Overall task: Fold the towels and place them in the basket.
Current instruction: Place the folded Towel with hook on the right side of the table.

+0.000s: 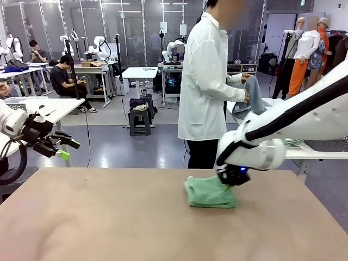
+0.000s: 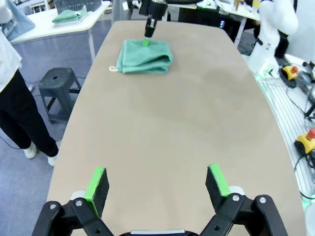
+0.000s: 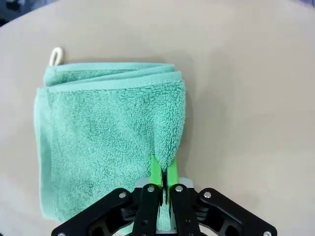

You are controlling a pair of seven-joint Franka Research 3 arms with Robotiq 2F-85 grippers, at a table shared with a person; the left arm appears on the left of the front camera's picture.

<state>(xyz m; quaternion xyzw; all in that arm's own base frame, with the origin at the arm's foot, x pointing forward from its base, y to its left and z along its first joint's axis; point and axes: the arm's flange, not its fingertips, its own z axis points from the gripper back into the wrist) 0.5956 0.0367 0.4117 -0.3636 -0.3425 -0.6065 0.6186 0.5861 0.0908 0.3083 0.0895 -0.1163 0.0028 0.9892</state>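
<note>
A mint green towel (image 1: 209, 193) (image 2: 145, 56) (image 3: 98, 132) lies folded on the brown table (image 1: 109, 217), right of the middle. My right gripper (image 1: 234, 175) (image 2: 149, 32) (image 3: 162, 172) is down at its far right corner, shut on a raised pinch of the top layer's edge. My left gripper (image 1: 61, 148) (image 2: 157, 184) hangs open and empty above the table's left end. Across the table a person in a white coat holds a pale blue-grey towel (image 1: 253, 100) in both hands. A dark mesh container (image 2: 69, 4) stands on a side table; I cannot tell whether it is the basket.
The side table (image 2: 44, 27) beyond the far right corner carries a folded green cloth (image 2: 69, 14). A black stool (image 2: 59, 83) stands on the floor by the far edge. My right arm's base (image 2: 270, 34) and a red stop button (image 2: 307, 135) sit along the near side.
</note>
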